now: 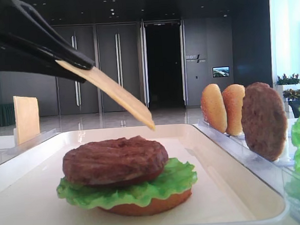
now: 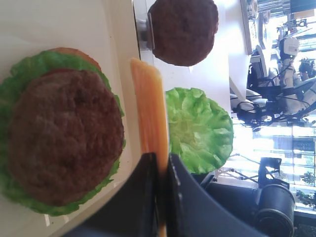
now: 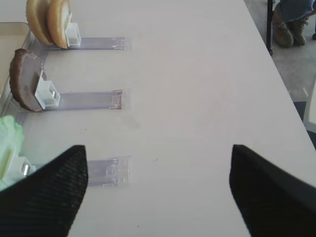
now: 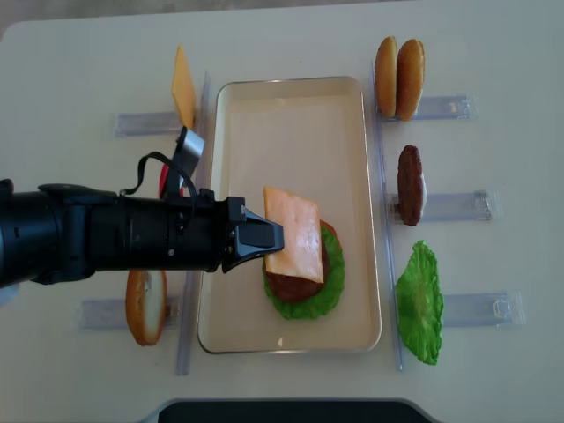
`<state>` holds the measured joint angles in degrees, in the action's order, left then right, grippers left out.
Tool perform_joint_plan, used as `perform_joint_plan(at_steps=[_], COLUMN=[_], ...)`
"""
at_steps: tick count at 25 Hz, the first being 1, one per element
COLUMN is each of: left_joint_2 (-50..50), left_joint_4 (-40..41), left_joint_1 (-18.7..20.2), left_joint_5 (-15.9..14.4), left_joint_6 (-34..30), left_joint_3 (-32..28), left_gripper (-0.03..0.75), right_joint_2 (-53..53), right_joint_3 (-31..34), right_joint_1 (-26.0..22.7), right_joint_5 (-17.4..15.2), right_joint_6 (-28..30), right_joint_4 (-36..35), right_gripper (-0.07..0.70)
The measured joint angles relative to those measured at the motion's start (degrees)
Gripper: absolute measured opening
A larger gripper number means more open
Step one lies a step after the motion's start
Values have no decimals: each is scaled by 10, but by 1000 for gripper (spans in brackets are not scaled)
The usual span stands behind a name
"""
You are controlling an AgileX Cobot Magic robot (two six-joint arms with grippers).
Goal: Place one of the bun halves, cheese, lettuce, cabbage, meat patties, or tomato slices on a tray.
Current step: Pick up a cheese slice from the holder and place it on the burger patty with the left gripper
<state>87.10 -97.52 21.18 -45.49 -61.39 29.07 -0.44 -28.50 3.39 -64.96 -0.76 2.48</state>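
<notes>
My left gripper (image 4: pixel 264 236) is shut on one edge of a thin orange cheese slice (image 4: pixel 295 233). The slice hangs tilted in the air above a stack on the cream tray (image 4: pixel 291 132). That stack is a dark meat patty (image 1: pixel 114 158) on a green lettuce leaf (image 1: pixel 145 187) on a bun half (image 1: pixel 146 205). In the left wrist view the cheese (image 2: pixel 148 108) runs edge-on out of the shut gripper (image 2: pixel 162 160), beside the patty (image 2: pixel 64 138). My right gripper (image 3: pixel 158 168) stands open over bare table, with nothing between its fingers (image 3: pixel 59 187).
Right of the tray, clear holders carry two bun halves (image 4: pixel 398 77), a patty (image 4: pixel 410 185) and a lettuce leaf (image 4: pixel 420 300). On the left stand another cheese slice (image 4: pixel 182 86) and a bun half (image 4: pixel 145 306). Something red (image 4: pixel 163 181) is partly hidden by my left arm.
</notes>
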Motion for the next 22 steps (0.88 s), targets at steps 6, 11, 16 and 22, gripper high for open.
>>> perform_joint_plan(at_steps=[6,11,16,22], left_joint_2=[1,6,44,49], left_joint_4=[0,0,0,0], left_joint_1=[0,0,0,0], left_joint_5=[11,10,-18,-28], left_joint_6=[0,1,0,-2], left_joint_3=[0,0,0,0], left_gripper=[21,21,21,21], right_joint_2=[0,0,0,0], right_joint_3=[0,0,0,0], right_joint_1=[0,0,0,0], right_joint_5=[0,0,0,0], right_joint_6=[0,0,0,0], right_joint_4=[0,0,0,0], right_gripper=[587,587,587,587])
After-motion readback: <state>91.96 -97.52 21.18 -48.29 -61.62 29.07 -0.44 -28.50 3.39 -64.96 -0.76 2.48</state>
